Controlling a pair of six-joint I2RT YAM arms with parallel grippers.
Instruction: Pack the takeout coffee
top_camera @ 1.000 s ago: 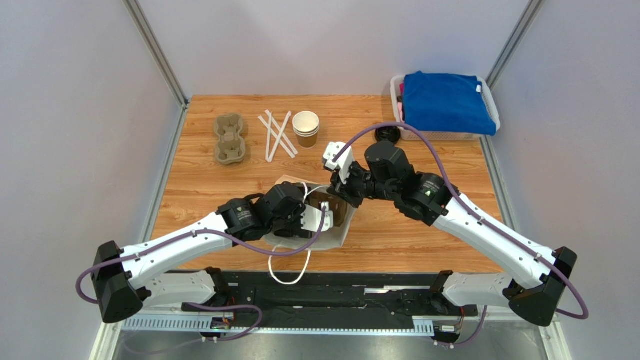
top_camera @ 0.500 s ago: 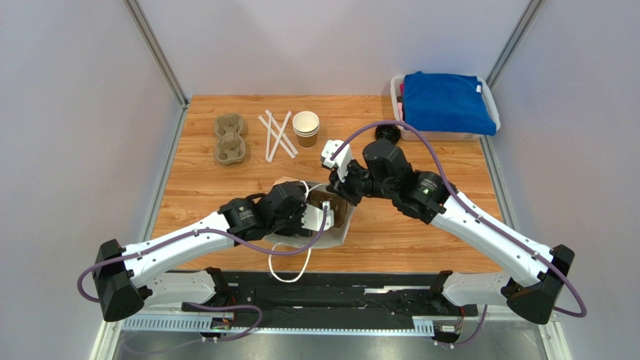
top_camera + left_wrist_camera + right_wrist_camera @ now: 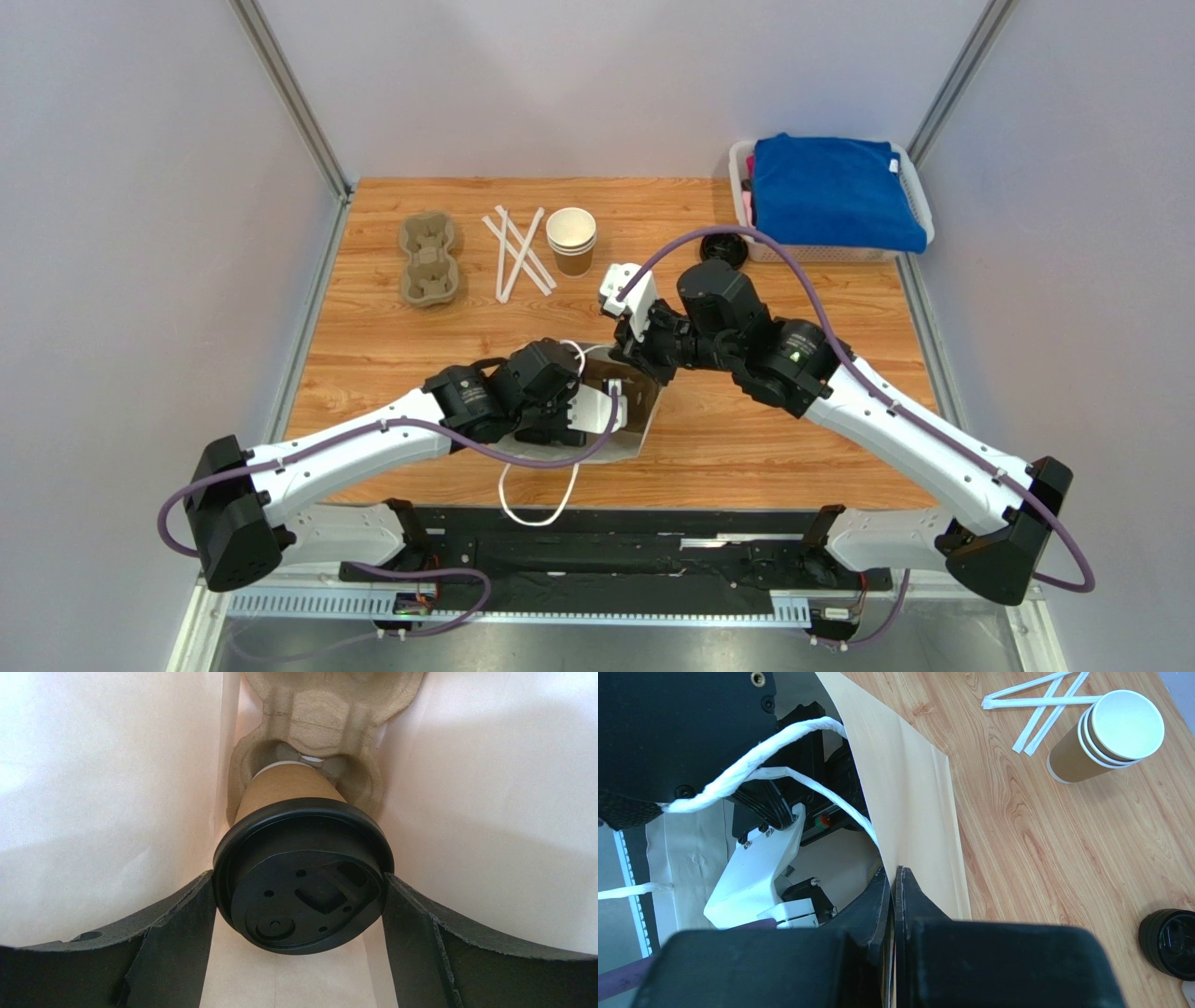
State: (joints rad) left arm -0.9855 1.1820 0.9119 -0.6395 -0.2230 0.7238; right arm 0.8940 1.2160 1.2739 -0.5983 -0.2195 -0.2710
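One takeout coffee (image 3: 288, 787) sits in the pulp carrier (image 3: 330, 707) inside the paper bag (image 3: 105, 777), left fingers (image 3: 175, 945) clamped on its lid (image 3: 302, 896). Right fingers (image 3: 882, 906) pinch the bag's rim; only releasing seems left.

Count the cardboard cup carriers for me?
2: one carrier on the table, far left; a second carrier inside the paper bag, holding the takeout coffee. Others may be hidden.
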